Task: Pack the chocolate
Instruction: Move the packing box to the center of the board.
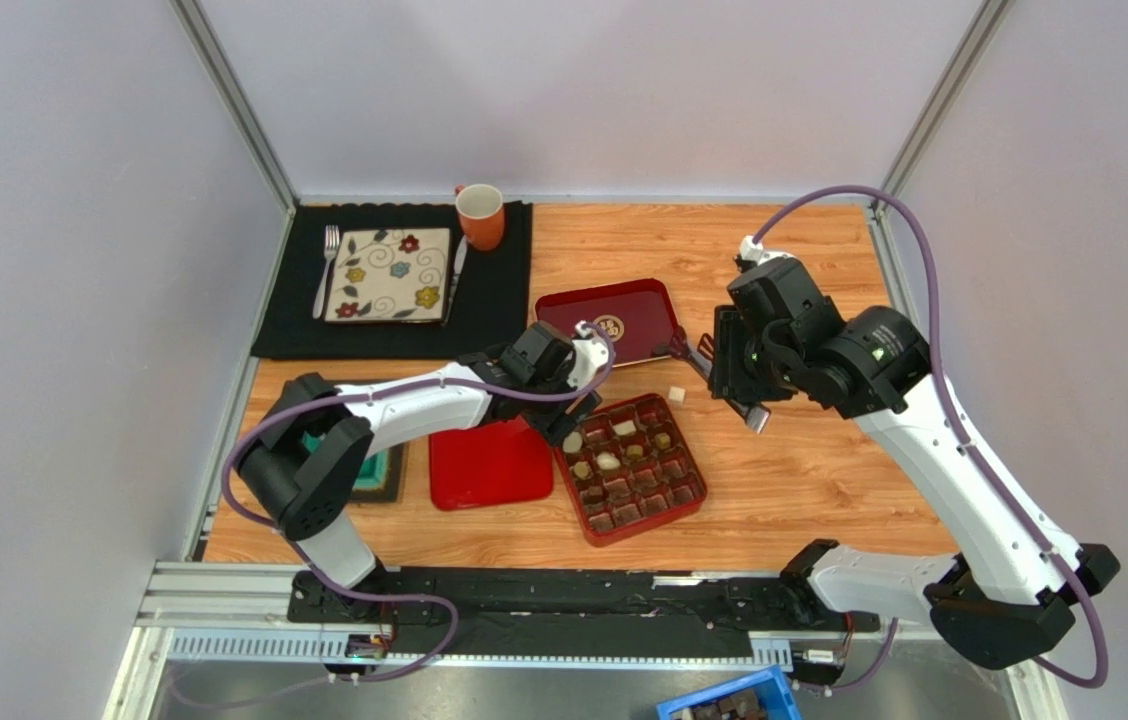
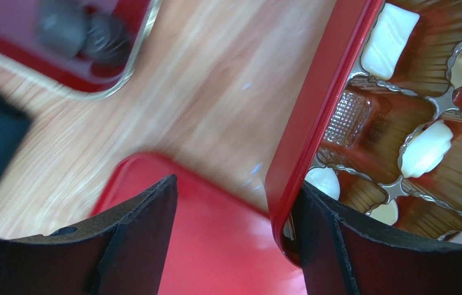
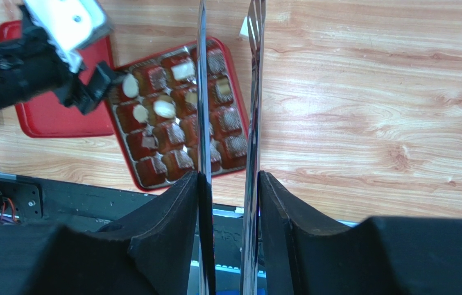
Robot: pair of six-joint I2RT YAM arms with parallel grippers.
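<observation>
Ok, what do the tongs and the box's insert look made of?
The tongs: polished metal, probably steel; thin blades with mirror-like glints. The insert: seemingly thin moulded plastic, glossy brown-gold; a ribbed, see-through empty cup and shiny ridges.

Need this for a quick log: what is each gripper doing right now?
Left gripper: open, jaws astride the rim of the red box, holding nothing.
Right gripper: closed on the metal tongs.
</observation>
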